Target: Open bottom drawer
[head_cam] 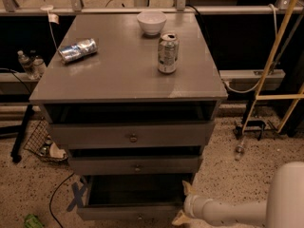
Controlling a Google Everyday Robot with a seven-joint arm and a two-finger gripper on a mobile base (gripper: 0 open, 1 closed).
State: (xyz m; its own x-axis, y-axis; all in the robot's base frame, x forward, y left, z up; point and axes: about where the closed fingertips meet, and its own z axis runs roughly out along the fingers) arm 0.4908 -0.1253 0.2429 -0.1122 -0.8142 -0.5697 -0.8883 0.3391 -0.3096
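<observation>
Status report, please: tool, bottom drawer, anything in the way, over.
Tool low, at right front corner of bottom drawer. Drawer pulled out, inside showing. Black cable on floor near its left corner.

End effector (pixel 184 204) beside bottom drawer (pixel 118 213) (bare floor (pixel 228 182) right)
</observation>
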